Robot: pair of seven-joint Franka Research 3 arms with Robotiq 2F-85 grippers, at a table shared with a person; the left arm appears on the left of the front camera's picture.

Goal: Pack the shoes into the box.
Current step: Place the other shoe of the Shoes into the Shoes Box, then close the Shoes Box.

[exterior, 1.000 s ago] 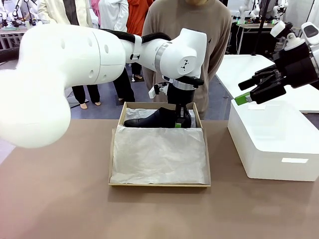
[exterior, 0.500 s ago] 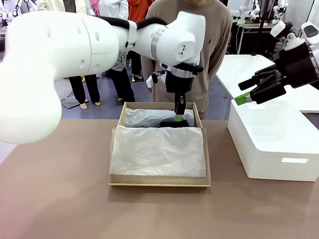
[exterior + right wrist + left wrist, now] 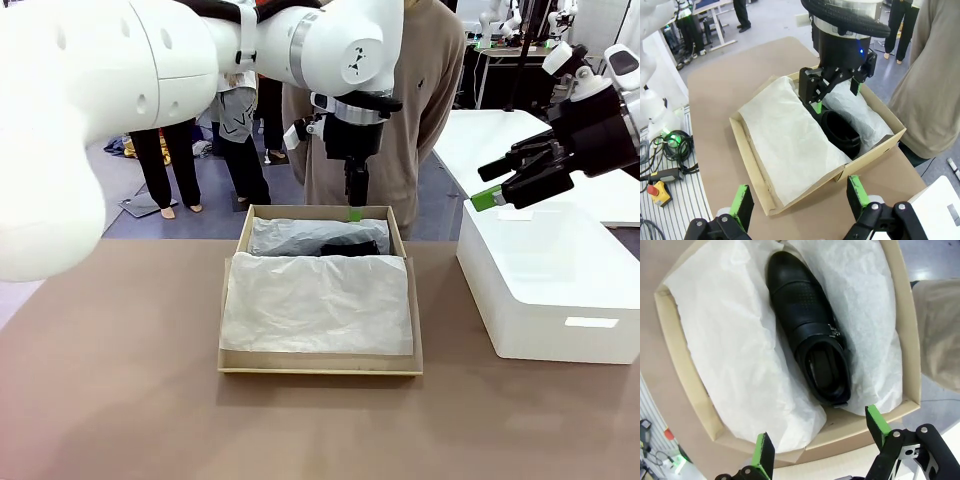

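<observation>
Found one black shoe [image 3: 807, 335] lying sole-down in the far strip of the box [image 3: 320, 362], lengthwise along the far wall, buckled strap uppermost, nested in white tissue paper [image 3: 315, 300]. Heel end to the right, toe to the left. Logged a smooth sheet of the same tissue over the near part of the box; cannot tell what lies beneath.

Noted left gripper [image 3: 355, 212] hanging just above the shoe's heel end, clear of it, fingers pointing down, jaws spread wide with nothing between them.

Noted right gripper [image 3: 492, 185] well off to the right, above the far left corner of a white rounded block [image 3: 540, 290], jaws likewise parted, gripping nothing.

Placed box mid-table [image 3: 120, 400], with the block to its right, near but not touching. Saw a person [image 3: 430, 120] in a tan top standing at the far side, behind the box.
</observation>
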